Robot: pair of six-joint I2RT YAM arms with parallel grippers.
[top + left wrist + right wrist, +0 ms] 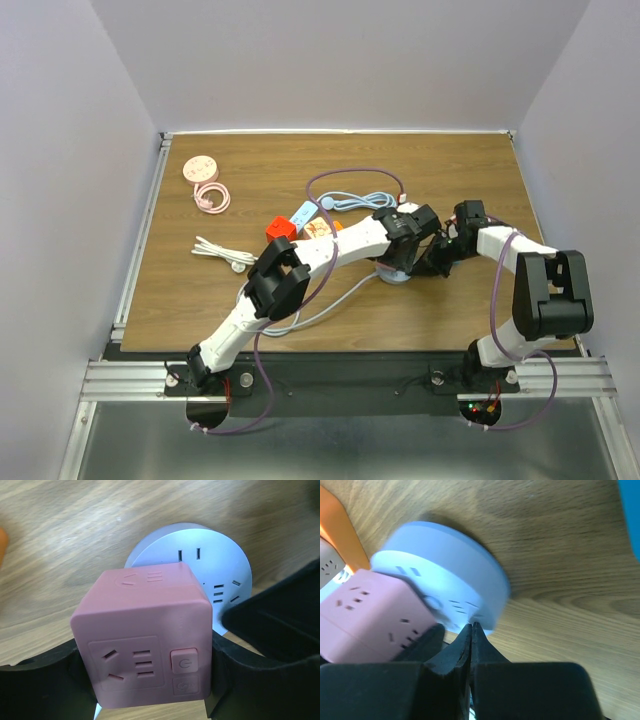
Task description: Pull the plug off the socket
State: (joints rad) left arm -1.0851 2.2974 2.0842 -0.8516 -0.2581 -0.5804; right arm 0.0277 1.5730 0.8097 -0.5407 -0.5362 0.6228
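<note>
The plug is a pink cube adapter with a power button. It stands on a round pale-blue socket lying on the wooden table. My left gripper is shut on the cube, one black finger on each side. In the top view the left gripper is over the socket. My right gripper is shut and empty, its tips pressed on the socket's rim, with the cube to its left. In the top view the right gripper is just right of the socket.
A pink round socket with a coiled cord lies at the far left, and a white cable nearer. A red cube, a blue strip, an orange item and a light-blue cable lie behind the left arm.
</note>
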